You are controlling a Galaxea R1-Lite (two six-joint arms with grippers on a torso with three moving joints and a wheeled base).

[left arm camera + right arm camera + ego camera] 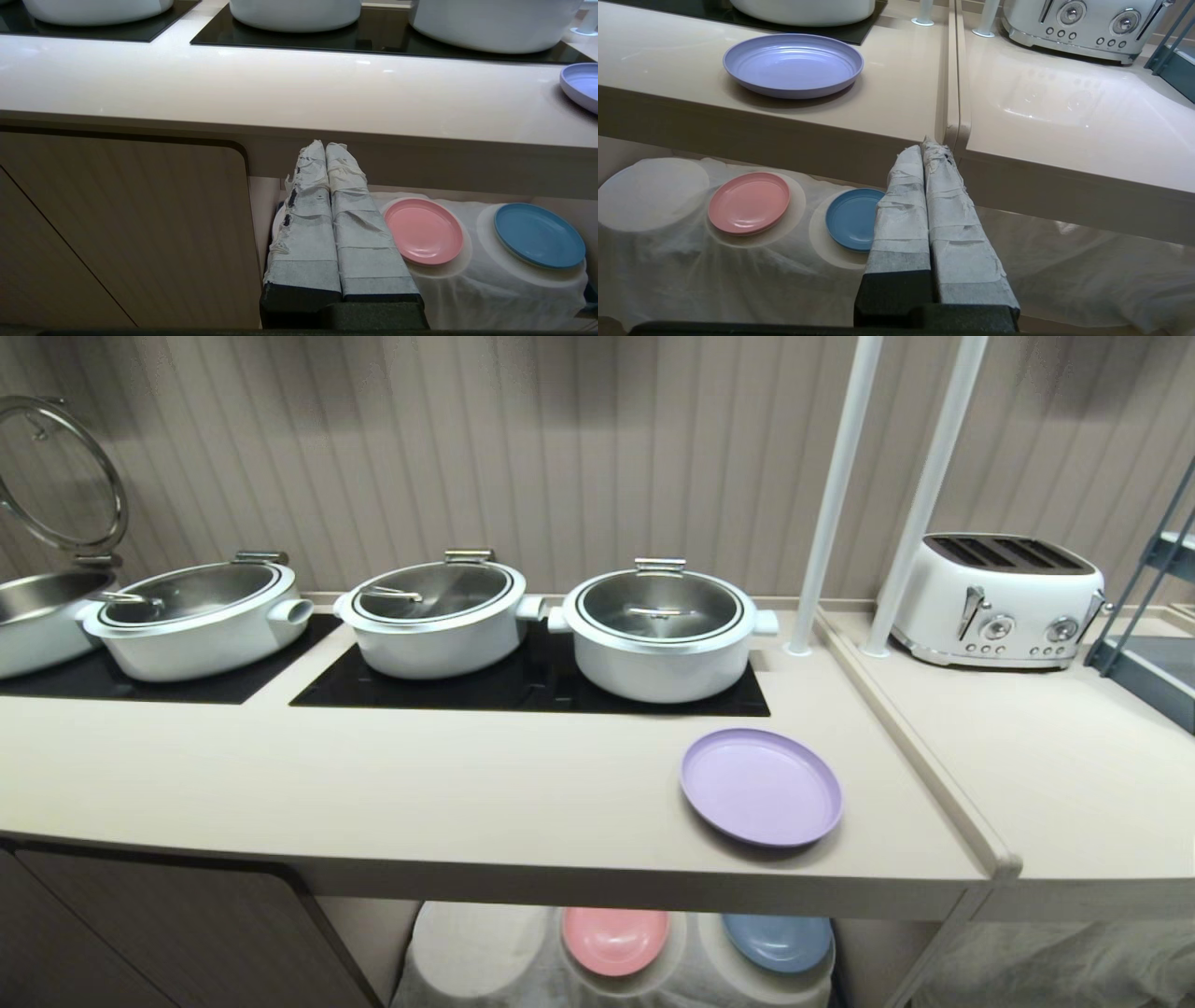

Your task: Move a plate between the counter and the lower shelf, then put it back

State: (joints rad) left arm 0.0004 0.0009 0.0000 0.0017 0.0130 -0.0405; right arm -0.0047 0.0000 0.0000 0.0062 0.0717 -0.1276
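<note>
Head view showed the lilac plate [761, 787] lying on the counter [420, 775] above the lower shelf [485, 952], both grippers' fingers [924, 205] pressed together, empty, below its edge; reaching likely came next.

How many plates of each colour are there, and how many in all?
Purple plate, on the counter: 1
Pink plate, on the lower shelf: 1
Blue plate, on the lower shelf: 1
Total: 3
</note>
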